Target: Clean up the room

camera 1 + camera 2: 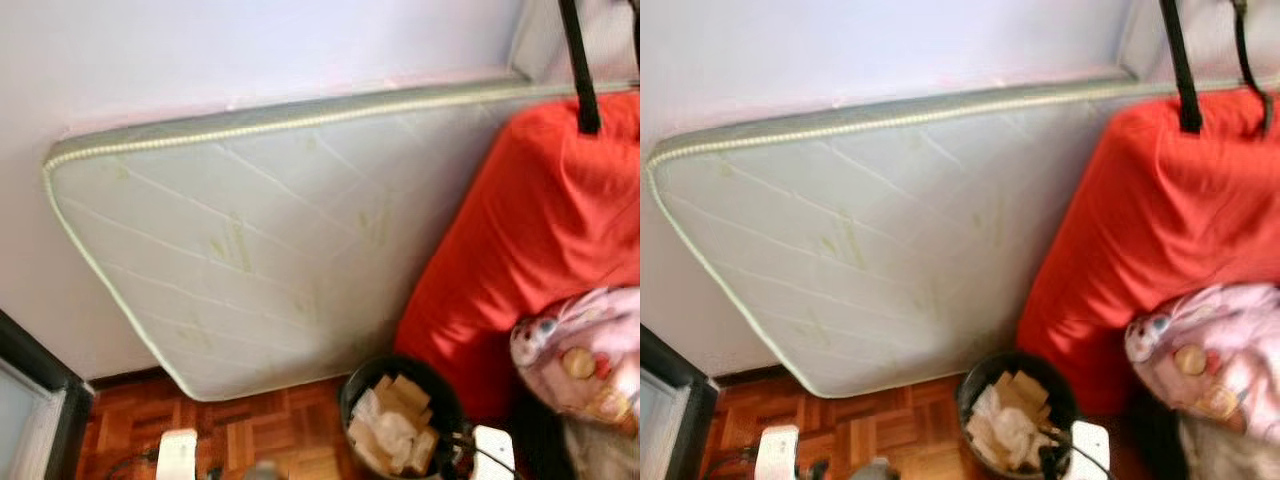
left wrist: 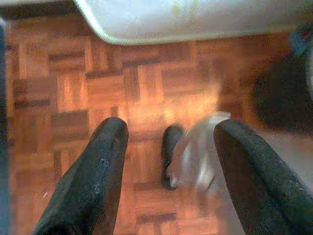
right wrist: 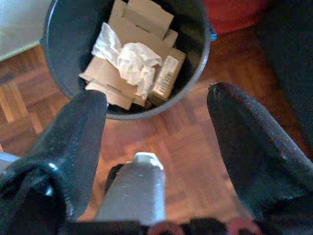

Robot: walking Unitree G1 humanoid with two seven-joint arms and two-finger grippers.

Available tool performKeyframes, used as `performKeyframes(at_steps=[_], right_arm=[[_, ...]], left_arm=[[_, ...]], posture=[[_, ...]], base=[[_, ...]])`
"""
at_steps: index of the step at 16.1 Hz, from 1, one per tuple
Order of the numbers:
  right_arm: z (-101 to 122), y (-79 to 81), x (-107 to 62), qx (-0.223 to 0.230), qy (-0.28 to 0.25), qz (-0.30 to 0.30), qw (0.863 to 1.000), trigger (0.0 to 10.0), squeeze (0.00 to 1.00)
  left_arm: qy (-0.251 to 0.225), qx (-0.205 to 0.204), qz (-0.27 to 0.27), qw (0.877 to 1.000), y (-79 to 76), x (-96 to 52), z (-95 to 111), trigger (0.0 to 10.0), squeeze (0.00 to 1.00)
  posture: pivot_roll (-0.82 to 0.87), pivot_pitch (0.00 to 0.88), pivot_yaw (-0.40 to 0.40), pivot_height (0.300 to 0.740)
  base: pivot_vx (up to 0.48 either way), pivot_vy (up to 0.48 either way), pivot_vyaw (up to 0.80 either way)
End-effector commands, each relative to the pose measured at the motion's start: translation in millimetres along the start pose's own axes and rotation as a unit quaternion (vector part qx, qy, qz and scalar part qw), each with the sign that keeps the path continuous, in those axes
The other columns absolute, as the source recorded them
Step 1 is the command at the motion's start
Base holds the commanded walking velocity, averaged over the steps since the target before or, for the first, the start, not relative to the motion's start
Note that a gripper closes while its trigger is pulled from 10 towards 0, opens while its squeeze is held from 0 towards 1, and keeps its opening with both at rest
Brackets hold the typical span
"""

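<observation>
- Parquet floor (image 1: pixel 270 425) along bottom of the eye views, reddish-brown wood blocks, pale wall (image 1: pixel 250 50) across the top.
- Left gripper (image 2: pixel 168 161) hangs low over bare parquet, fingers spread wide, gripping nothing. Between them sits a blurred dark-and-pale object; can't tell what it is.
- Right gripper (image 3: pixel 161 122) also spread wide, nothing held, positioned just above the near rim of the bin (image 3: pixel 195 73).
- Bin is black and round, bottom centre-right of the eye views, standing on the floor. Holds cardboard pieces (image 3: pixel 142 22) and crumpled white paper (image 3: pixel 132 61); one small box with a barcode leans against the inner wall.
- Pink patterned cloth (image 1: pixel 590 360) at lower right, bunched up, lying against the red cushion.
- Red cushion (image 1: pixel 530 230) right of the bin, large, upright; black straps (image 1: pixel 580 70) hang down over its top edge.
- White quilted mattress (image 1: pixel 270 240) behind, on its edge, leaning against the wall; lower corner reaches the floor well left of the bin.
- Dark frame (image 1: pixel 40 390) at lower left edge.
</observation>
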State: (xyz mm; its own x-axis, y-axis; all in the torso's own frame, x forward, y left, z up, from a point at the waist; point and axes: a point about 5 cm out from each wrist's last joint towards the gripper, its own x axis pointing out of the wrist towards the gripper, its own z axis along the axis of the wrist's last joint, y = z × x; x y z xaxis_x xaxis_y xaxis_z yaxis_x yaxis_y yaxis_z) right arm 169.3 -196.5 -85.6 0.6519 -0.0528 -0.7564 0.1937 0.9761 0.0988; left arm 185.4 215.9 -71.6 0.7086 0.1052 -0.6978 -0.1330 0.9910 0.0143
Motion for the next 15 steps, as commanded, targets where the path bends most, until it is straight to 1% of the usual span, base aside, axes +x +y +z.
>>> performKeyframes(at_steps=[1, 2, 3, 6, 7, 9, 10, 13, 14, 15], right_arm=[[-5, -3.0, -1.7, 0.003, 0.01, -0.006, 1.0, 10.0, 0.0], [-6, -8.1, -3.0, 0.017, 0.007, -0.015, 1.0, 10.0, 0.0], [-7, -8.8, -3.3, 0.016, 0.007, -0.015, 1.0, 10.0, 0.0], [-15, -11.7, -5.4, 0.009, 0.034, -0.025, 0.999, 10.0, 0.0], [-18, -10.0, -5.6, 0.0, 0.045, -0.024, 0.999, 10.0, 0.0], [-18, -4.9, -4.9, 0.008, 0.042, -0.011, 0.999, 10.0, 0.0], [-18, -2.3, -4.5, 0.001, 0.043, -0.004, 0.999, 10.0, 0.0], [-22, 3.9, -4.4, -0.025, 0.059, 0.011, 0.998, 10.0, 0.0], [-23, 4.5, -4.5, -0.03, 0.063, 0.012, 0.997, 10.0, 0.0], [-24, 4.5, -4.6, -0.025, 0.066, 0.012, 0.997, 10.0, 0.0]], left_arm=[[0.004, -0.006, 0.007, 1.0, 0.0, 1.5, 1, 10.0, 0.0], [0.011, -0.004, 0.004, 1.0, -3.0, 2.0, -1, 10.0, 0.0], [0.012, -0.003, 0.003, 1.0, -3.5, 2.1, -1, 10.0, 0.0], [0.028, 0.002, 0.001, 1.0, -4.9, 1.8, -5, 10.0, 0.0], [0.034, 0.001, 0.002, 0.999, -5.6, 1.7, -7, 10.0, 0.0], [0.041, 0.0, -0.001, 0.999, -8.9, 2.5, -7, 10.0, 0.0], [0.041, 0.003, -0.004, 0.999, -10.8, 3.3, -6, 10.0, 0.0], [0.046, 0.022, -0.009, 0.999, -15.5, 5.6, -2, 10.0, 0.0], [0.051, 0.029, -0.007, 0.998, -15.6, 5.5, -3, 10.0, 0.0], [0.054, 0.032, -0.01, 0.998, -17.5, 5.5, -3, 10.0, 0.0]], posture=[[0.02, 0.0, -0.045, 0.74], [0.02, 0.0, -0.044, 0.74], [0.02, 0.0, -0.044, 0.74], [0.03, 0.0, -0.045, 0.74], [0.03, 0.0, -0.046, 0.74], [0.03, 0.0, -0.042, 0.74], [0.03, 0.0, -0.039, 0.74], [0.01, 0.0, -0.011, 0.74], [-0.01, 0.0, -0.002, 0.74], [-0.01, 0.0, -0.002, 0.74]], base=[[0.0, 0.0, 0.0], [0.0, 0.0, 0.0], [0.0, 0.0, 0.0], [0.0, 0.0, 0.0], [0.0, 0.0, 0.0], [0.0, 0.0, 0.0], [0.0, 0.0, 0.0], [0.0, 0.0, 0.0], [0.0, 0.0, 0.0], [0.0, 0.0, -0.69]])
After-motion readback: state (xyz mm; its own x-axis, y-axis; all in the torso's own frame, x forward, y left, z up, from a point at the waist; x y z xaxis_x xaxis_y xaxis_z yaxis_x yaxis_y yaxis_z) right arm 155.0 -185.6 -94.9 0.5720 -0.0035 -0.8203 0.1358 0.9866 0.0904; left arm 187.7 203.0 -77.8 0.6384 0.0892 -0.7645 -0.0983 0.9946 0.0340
